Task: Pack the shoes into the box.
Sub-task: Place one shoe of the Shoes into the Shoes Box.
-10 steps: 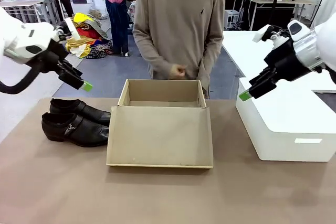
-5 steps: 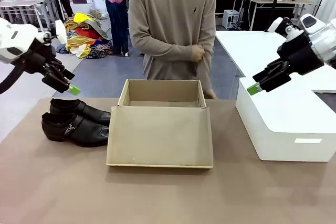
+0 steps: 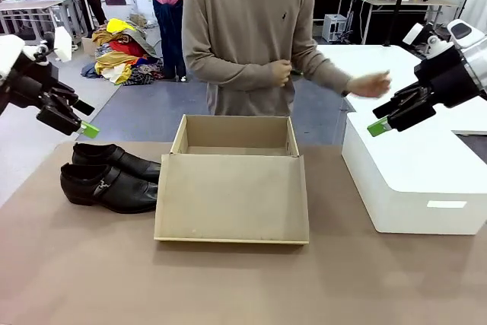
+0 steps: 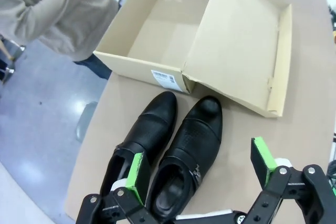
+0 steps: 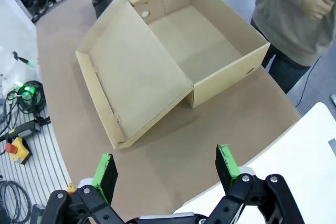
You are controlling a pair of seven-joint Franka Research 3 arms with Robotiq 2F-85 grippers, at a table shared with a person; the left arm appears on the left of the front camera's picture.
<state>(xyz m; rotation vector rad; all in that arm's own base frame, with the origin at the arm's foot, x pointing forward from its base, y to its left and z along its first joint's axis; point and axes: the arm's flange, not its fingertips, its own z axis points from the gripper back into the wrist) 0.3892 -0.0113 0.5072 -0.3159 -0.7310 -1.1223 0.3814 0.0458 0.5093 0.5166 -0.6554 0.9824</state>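
Note:
Two glossy black shoes (image 3: 110, 176) lie side by side on the brown table, left of the box (image 3: 236, 136), toes pointing at it. The cardboard box stands open at the table's middle, nothing inside, its lid flap (image 3: 232, 197) lying flat toward me. My left gripper (image 3: 85, 129) hangs open in the air above and left of the shoes. In the left wrist view the shoes (image 4: 202, 129) lie below my open gripper (image 4: 200, 166), the box (image 4: 173, 30) beyond them. My right gripper (image 3: 380, 125) is open, high over the white box's left edge. Its wrist view looks down on the box (image 5: 205, 51).
A large white box (image 3: 418, 180) sits on the table at the right. A person in a beige sweater (image 3: 251, 36) stands behind the cardboard box, one hand (image 3: 370, 84) stretched toward the right. Bare table lies in front of the lid.
Both arms have drawn outward: the left gripper moved left, the right gripper moved right and slightly up. The person has reached one hand out to the right. Shoes and box have not moved.

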